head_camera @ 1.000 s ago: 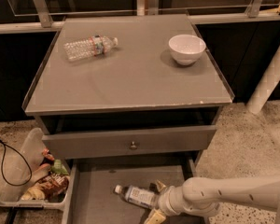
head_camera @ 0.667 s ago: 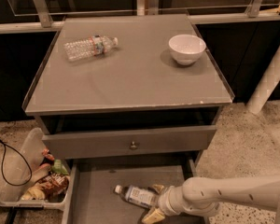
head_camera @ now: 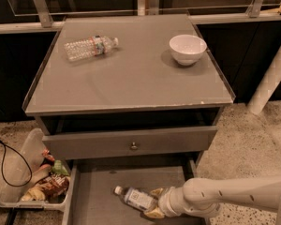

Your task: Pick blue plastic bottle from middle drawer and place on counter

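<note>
Our gripper (head_camera: 155, 203), jaws spread, straddles the base of the blue plastic bottle (head_camera: 135, 198) in the middle drawer (head_camera: 91, 196). We judge an end grip may squirt it free.

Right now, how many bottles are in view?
2. A clear water bottle lies on the counter, back left; the blue plastic bottle lies in the open middle drawer, with the gripper at its base. The upper drawer could hide more.
</note>
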Robot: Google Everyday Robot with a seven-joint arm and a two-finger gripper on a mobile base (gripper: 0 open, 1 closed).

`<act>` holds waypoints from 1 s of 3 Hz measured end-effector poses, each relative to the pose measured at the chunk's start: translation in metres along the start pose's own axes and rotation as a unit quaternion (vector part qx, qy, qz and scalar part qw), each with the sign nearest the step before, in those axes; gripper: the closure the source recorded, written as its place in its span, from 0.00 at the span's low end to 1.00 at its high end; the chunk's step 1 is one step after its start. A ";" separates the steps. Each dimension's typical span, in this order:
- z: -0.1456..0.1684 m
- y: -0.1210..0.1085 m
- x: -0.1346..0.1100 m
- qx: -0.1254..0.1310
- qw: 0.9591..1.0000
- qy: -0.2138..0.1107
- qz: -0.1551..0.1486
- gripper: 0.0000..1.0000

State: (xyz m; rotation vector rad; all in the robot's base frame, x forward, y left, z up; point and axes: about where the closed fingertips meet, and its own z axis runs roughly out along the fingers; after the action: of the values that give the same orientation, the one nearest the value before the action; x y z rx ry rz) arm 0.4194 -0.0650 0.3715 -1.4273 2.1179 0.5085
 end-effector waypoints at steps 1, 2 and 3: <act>0.000 0.000 0.000 0.000 1.000 0.000 0.000 0.90; -0.008 0.005 -0.005 -0.016 1.000 0.001 -0.017 1.00; -0.041 0.015 -0.016 -0.033 0.998 -0.003 -0.053 1.00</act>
State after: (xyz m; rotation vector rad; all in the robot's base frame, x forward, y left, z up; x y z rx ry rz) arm 0.4016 -0.0713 0.4142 -1.5619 2.0253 0.5450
